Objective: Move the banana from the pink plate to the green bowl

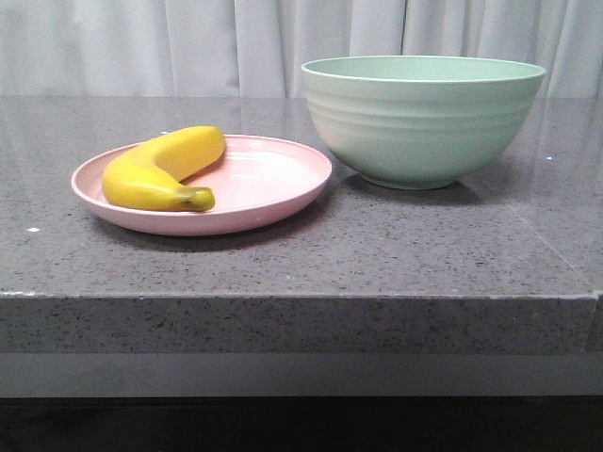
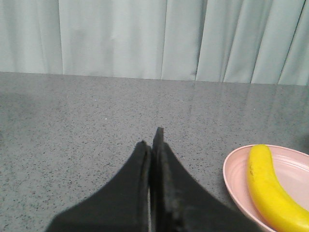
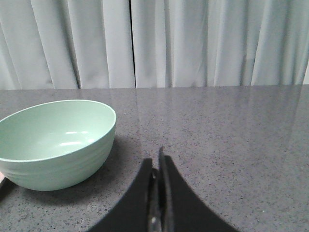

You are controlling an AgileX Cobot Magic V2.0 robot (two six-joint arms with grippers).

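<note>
The left gripper (image 2: 151, 140) has its two dark fingers pressed together, with nothing between them. It hangs low over the grey table (image 2: 87, 125), and the pink plate (image 2: 236, 181) is near it on one side. The right gripper (image 3: 157, 162) is also closed and empty, its fingers together, and it hangs over bare table beside the green bowl (image 3: 58, 159). Neither arm appears in the front view, so both are probably pulled back toward the robot, each pointing forward and slightly down, as in a waiting pose.

The banana (image 1: 165, 169) lies on the left part of the pink plate (image 1: 273, 193), curved, with its dark tip toward the front edge. The green bowl (image 1: 419, 127) stands just beside the plate on the right; their rims seem very close, but I cannot tell whether they touch. The bowl looks empty.

I think this arrangement makes the transfer short. The left arm is nearer to the banana, so it seems the natural one to open and reach. Nothing of the task is done yet.
</note>
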